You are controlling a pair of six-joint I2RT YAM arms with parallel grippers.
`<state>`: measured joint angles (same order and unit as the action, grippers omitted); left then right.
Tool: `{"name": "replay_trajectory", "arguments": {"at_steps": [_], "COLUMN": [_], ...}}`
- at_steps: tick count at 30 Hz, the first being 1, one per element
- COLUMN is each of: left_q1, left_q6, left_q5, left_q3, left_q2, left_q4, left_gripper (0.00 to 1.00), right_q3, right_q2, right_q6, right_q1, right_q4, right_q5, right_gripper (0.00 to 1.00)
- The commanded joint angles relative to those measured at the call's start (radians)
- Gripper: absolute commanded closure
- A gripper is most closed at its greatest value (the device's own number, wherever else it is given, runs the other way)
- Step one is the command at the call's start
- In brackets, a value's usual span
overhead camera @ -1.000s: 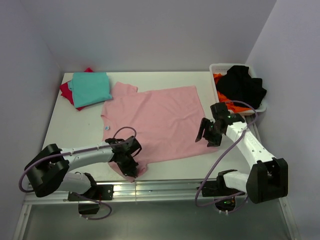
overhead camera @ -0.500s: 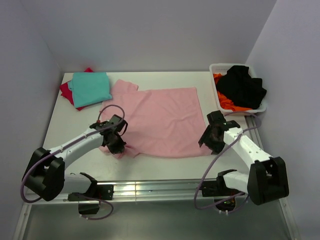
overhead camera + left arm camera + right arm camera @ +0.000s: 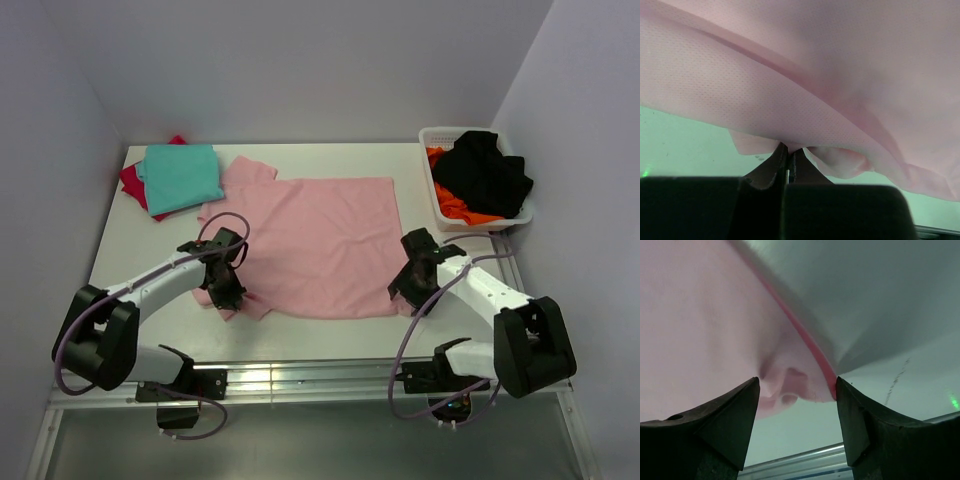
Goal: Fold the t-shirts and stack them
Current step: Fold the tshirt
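While the pink t-shirt (image 3: 320,240) is pinched by the left tool (image 3: 228,295) near the surface's (image 3: 150,240) front edge, its other corner's straddled by the wide-open right tool (image 3: 405,290).

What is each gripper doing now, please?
Left gripper: shut on the pink t-shirt.
Right gripper: open, at the shirt's corner.

white links (image 3: 160,283), purple cables (image 3: 228,213); left end effector (image 3: 786,151) and right end effector (image 3: 797,382) black.

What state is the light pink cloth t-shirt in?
Mostly spread: the light pink cloth t-shirt lies flat, one near corner bunched in the left pincer.
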<state>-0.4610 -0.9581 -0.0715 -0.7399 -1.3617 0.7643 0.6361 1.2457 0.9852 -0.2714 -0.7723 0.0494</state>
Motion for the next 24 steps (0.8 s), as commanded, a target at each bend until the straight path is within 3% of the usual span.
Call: {"name": "replay_trajectory", "arguments": {"at_steps": [1, 9, 14, 15, 17, 20, 21, 24], "left_q1": [0.004, 0.005, 0.005, 0.004, 0.004, 0.005, 0.005, 0.004], "left_q6": [0.044, 0.056, 0.056, 0.055, 0.055, 0.048, 0.045, 0.041], "left_q5": [0.033, 0.050, 0.045, 0.044, 0.042, 0.047, 0.049, 0.055], "left_q3": [-0.030, -0.026, -0.036, -0.038, -0.041, -0.033, -0.030, -0.023], "left_q2": [-0.014, -0.051, -0.051, -0.051, -0.050, -0.047, -0.048, -0.048], "left_q4": [-0.028, -0.045, -0.036, -0.031, -0.028, -0.033, -0.033, -0.031], "left_gripper": [1.00, 1.00, 1.00, 1.00, 1.00, 1.00, 1.00, 1.00], "right_q3": [0.007, -0.003, -0.030, -0.033, -0.041, -0.062, -0.068, -0.076], "right_q2": [-0.023, -0.071, -0.089, -0.089, -0.092, -0.095, -0.092, -0.081], "right_q6": [0.086, 0.083, 0.075, 0.069, 0.066, 0.055, 0.053, 0.043], "right_q1": [-0.058, -0.068, -0.066, -0.068, -0.066, -0.068, -0.068, -0.068], "right_q4": [-0.010, -0.054, -0.059, -0.059, -0.062, -0.053, -0.048, -0.042], "right_q5": [0.009, 0.020, 0.030, 0.029, 0.029, 0.033, 0.030, 0.026], "right_gripper": [0.30, 0.31, 0.41, 0.56, 0.75, 0.95, 1.00, 1.00]}}
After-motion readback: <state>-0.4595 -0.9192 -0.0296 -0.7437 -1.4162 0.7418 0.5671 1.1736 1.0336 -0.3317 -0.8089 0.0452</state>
